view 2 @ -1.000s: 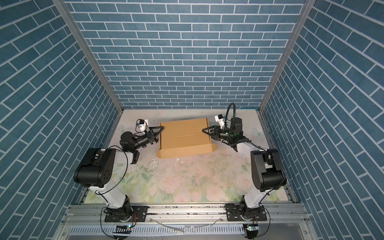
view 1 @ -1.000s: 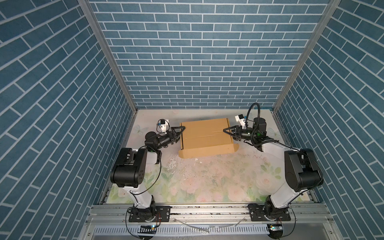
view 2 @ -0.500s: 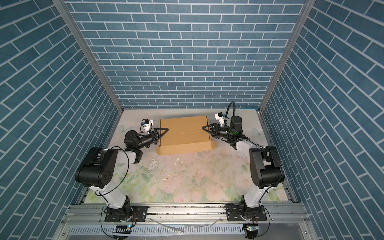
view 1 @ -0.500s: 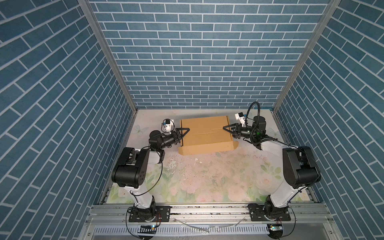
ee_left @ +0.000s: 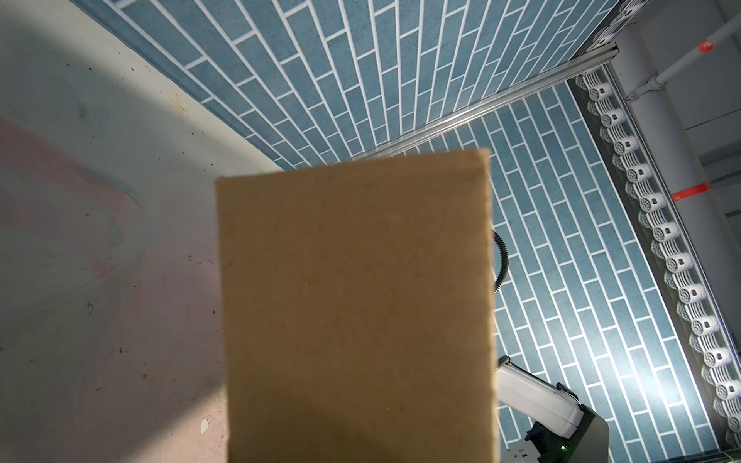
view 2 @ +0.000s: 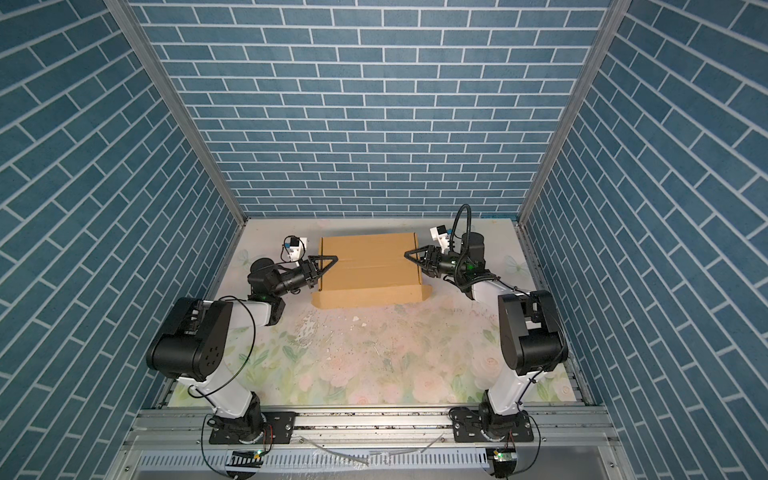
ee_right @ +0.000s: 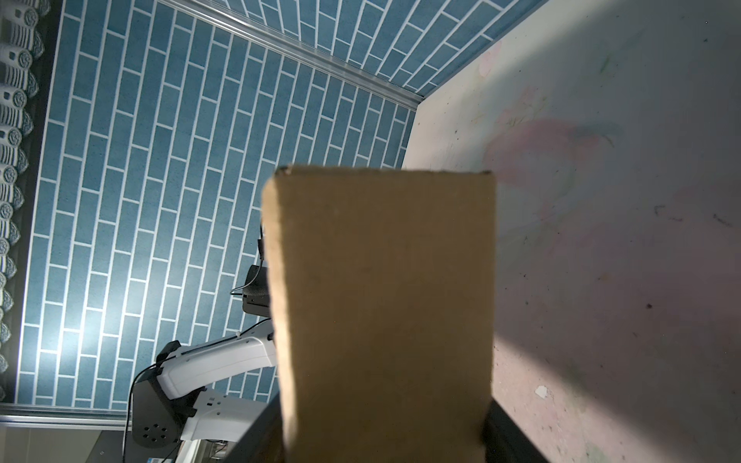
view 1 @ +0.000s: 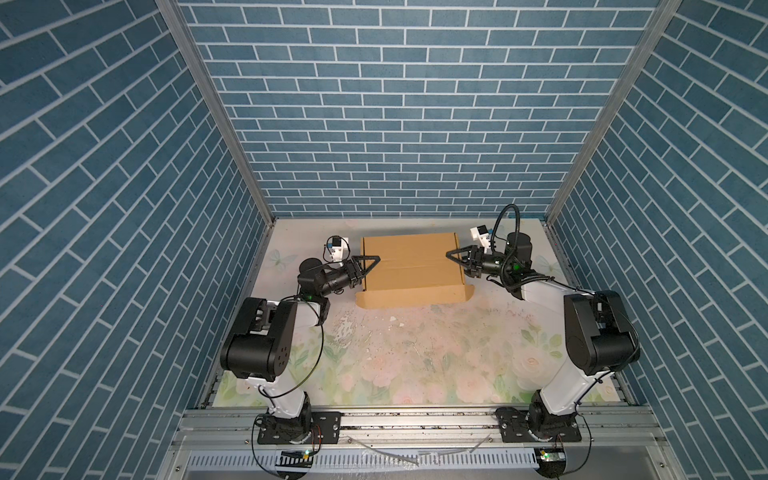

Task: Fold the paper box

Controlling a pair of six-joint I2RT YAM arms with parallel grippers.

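A: Why do both arms flank the paper box (view 1: 411,262), mid-frame above the surface (view 1: 415,353)?
B: Likely steadying it; the front flap (view 1: 411,297) lies untucked. The left pincer (view 1: 370,268) and right pincer (view 1: 457,259) sit at its ends; clamped or slack, I can't tell.
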